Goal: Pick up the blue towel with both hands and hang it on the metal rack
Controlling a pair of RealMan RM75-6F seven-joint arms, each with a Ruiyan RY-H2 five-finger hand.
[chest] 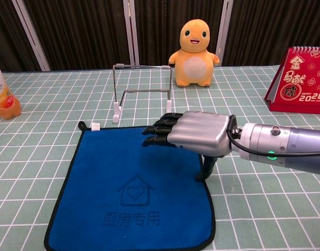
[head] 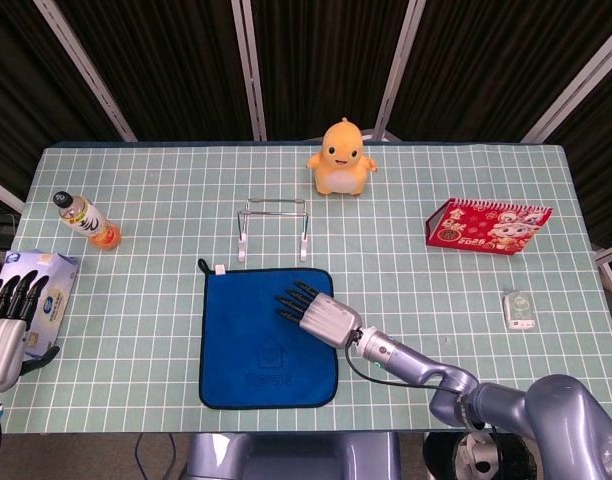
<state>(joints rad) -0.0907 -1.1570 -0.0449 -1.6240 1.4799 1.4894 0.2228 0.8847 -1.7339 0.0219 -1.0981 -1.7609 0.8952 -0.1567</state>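
The blue towel [head: 266,335] [chest: 131,188] lies flat on the table in front of the metal rack [head: 273,226] [chest: 143,90]. My right hand [head: 314,312] [chest: 194,135] hovers palm down over the towel's right half, its fingers straight and apart, thumb hanging down near the towel's right edge, holding nothing. My left hand [head: 6,325] stays at the table's left edge by a tissue pack, fingers extended and empty; the chest view does not show it.
An orange plush toy [head: 340,158] stands behind the rack. A red calendar [head: 486,226] sits at the right, a bottle [head: 86,220] at the left, a tissue pack [head: 48,295] at the left edge, a small white device [head: 519,309] at the right.
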